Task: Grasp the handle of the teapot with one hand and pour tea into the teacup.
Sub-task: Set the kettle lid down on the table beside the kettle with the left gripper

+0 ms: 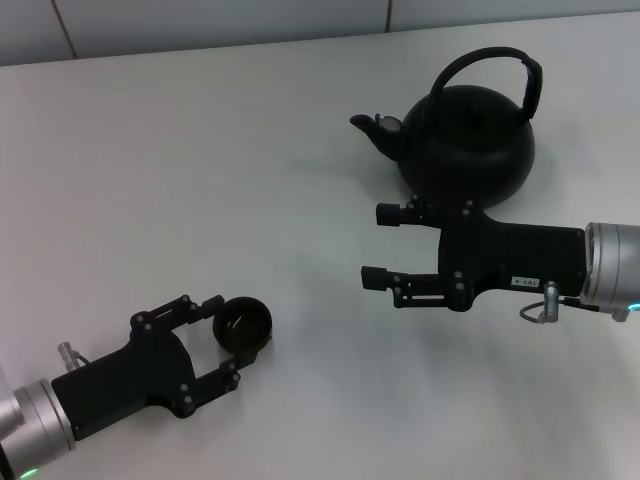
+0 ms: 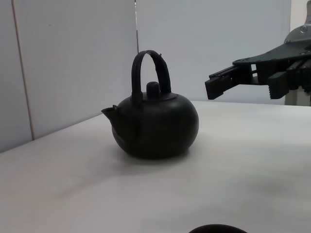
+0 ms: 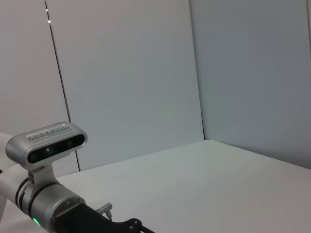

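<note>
1. A round, matte-black teapot (image 1: 468,143) is seen upright at the far right of the smooth white table (image 1: 200,180), its short curved spout directed toward the robot's left.
2. Its hoop-shaped black handle (image 1: 487,73) is arched over the lid, spanning spout side to back.
3. The tiny round black teacup (image 1: 243,325) is bracketed by the left gripper (image 1: 222,343), whose fingers are spread either side of it.
4. The right gripper (image 1: 380,245) is held with fingers apart, just in front of the teapot.
</note>
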